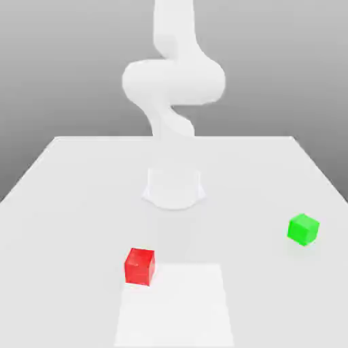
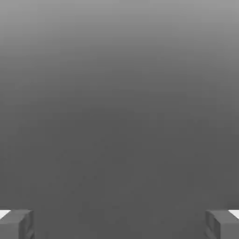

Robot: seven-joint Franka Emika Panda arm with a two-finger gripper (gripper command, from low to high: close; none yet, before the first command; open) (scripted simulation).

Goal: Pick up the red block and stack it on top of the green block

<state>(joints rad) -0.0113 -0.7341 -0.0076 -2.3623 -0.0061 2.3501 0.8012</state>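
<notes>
Two blocks well apart on white table [image 1: 81, 177] | red block [image 1: 140, 266] | green block [image 1: 303, 229] | jaws spread wide, nothing held

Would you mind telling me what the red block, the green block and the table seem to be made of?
The red block looks like smooth, slightly glossy plastic: flat uniform colour, crisp edges, no grain. The green block looks the same, with plain bright faces. The table looks like a matte white panel, without texture or seams. As simulator renders, these leave the real material open.
</notes>
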